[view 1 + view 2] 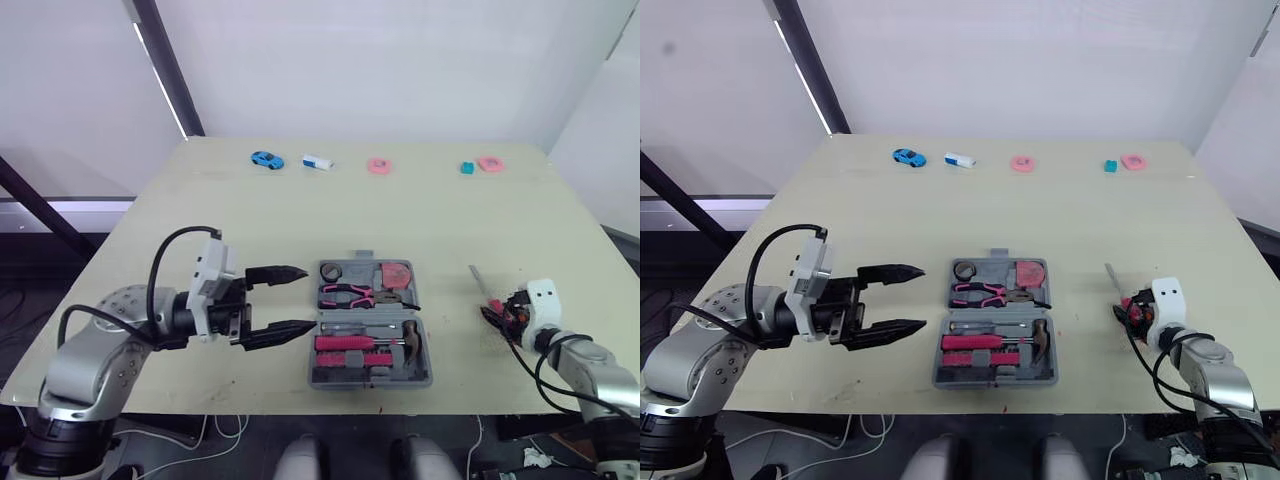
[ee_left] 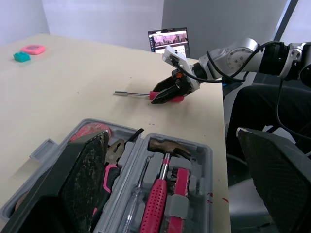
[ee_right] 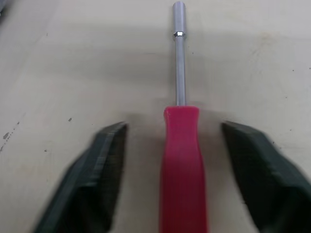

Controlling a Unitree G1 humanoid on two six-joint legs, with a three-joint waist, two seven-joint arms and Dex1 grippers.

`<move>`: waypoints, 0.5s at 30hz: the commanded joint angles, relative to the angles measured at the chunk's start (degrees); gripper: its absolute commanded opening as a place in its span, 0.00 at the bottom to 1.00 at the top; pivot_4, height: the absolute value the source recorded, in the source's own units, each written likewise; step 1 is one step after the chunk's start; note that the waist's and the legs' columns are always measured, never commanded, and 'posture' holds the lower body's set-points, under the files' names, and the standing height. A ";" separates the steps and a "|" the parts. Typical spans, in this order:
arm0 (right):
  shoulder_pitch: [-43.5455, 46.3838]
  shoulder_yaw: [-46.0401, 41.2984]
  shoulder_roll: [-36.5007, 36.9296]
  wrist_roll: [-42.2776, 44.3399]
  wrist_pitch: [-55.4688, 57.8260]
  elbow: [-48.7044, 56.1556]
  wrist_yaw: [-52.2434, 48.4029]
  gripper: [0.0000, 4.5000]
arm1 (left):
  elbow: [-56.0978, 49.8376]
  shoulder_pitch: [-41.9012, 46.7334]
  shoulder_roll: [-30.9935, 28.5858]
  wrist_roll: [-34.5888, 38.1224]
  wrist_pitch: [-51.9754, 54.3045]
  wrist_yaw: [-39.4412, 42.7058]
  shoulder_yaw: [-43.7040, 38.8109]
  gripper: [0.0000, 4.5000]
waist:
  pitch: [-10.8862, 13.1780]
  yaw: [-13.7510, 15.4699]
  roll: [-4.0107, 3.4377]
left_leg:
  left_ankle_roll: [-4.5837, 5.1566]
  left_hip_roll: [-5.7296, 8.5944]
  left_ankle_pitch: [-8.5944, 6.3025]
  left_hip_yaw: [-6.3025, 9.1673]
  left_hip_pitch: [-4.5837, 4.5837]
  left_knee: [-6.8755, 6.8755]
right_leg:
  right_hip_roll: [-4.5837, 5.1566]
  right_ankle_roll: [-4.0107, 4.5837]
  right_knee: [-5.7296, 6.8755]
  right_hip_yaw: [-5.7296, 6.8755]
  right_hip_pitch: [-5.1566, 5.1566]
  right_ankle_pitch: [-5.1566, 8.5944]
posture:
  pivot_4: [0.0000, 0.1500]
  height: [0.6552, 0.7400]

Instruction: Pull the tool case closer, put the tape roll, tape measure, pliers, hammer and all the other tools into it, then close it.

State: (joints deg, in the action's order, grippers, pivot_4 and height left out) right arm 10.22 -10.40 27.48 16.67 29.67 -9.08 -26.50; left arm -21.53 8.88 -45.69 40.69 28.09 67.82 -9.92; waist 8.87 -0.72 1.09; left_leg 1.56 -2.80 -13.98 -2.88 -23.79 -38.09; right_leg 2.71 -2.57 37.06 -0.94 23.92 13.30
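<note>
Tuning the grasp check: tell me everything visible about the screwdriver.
The screwdriver has a glossy red handle that looks like plastic and a thin silver metal shaft ending in a slightly wider socket tip. It lies flat on the table, right of the open case, with its shaft pointing away from the robot. The right end effector straddles the handle with its fingers open, and a gap shows on each side.

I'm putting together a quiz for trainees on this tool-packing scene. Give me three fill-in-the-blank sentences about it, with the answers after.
1. The tool case is ___, not shut.
2. The hammer lies ___ the case.
3. The right gripper has its open fingers on either side of the red-handled screwdriver, which lies on the ___.
Missing words: open; inside; table.
</note>
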 commanded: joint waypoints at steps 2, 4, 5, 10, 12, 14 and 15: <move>1.36 -0.07 -0.52 -0.40 0.35 2.17 1.15 0.10 | -1.14 1.22 -0.08 0.43 -0.68 -0.14 0.09 1.00 | 0.00 -0.01 0.00 | 0.00 0.00 0.00 0.01 0.01 -0.01 | 0.00 0.01 0.01 0.01 0.00 0.01 | 1.00 0.99; 1.14 0.12 -0.81 -0.76 1.22 2.81 1.81 0.11 | -1.03 1.33 -0.13 0.33 -0.86 -0.15 0.16 1.00 | 0.00 -0.01 0.00 | 0.00 0.00 0.00 0.02 0.02 -0.01 | -0.01 0.01 0.02 0.01 -0.02 0.01 | 1.00 0.99; 0.75 0.27 -1.04 -0.94 1.73 3.67 2.25 0.11 | -1.10 1.28 -0.19 0.43 -0.88 -0.09 0.08 1.00 | 0.00 -0.01 0.00 | 0.00 0.00 0.00 0.02 0.02 -0.01 | -0.01 0.00 0.02 0.01 -0.02 0.00 | 1.00 0.99; -4.29 -0.44 -3.63 0.22 8.46 15.92 7.12 0.11 | -1.68 0.33 -0.78 0.88 -1.44 1.01 -0.63 1.00 | 0.00 0.02 0.00 | 0.00 0.00 0.00 0.05 0.00 0.00 | -0.01 -0.06 0.03 0.02 -0.01 -0.04 | 1.00 0.99; -7.17 -0.65 -5.26 0.30 11.52 21.91 9.77 0.11 | -1.71 -0.41 -1.14 0.66 -1.99 1.76 -0.79 1.00 | -0.01 0.07 0.00 | 0.00 -0.02 0.00 0.06 -0.01 0.02 | -0.02 -0.06 0.03 0.04 0.00 -0.03 | 1.00 0.99; -10.82 -0.01 -7.17 0.88 15.32 28.39 11.76 0.11 | -1.82 -1.37 -1.66 0.54 -2.57 3.01 -0.75 1.00 | 0.00 0.09 -0.02 | 0.00 -0.02 0.00 0.08 -0.02 0.03 | -0.02 -0.05 0.04 0.05 0.01 -0.02 | 1.00 0.99; -12.93 0.46 -8.35 0.92 17.07 31.63 13.04 0.11 | -1.86 -1.85 -2.04 0.34 -2.84 3.70 -0.63 1.00 | 0.00 0.08 -0.02 | 0.00 -0.03 0.00 0.07 -0.02 0.03 | -0.01 -0.01 0.04 0.05 0.01 0.00 | 1.00 0.99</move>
State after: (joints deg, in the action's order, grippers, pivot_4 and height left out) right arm -1.24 -9.71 19.76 16.91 44.26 16.12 -15.56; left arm -21.67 7.36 -46.94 40.65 26.69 70.19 -9.37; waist 8.87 -0.65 1.08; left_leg 1.55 -2.83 -13.98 -2.81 -23.81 -38.06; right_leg 2.70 -2.55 37.09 -0.89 23.93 13.32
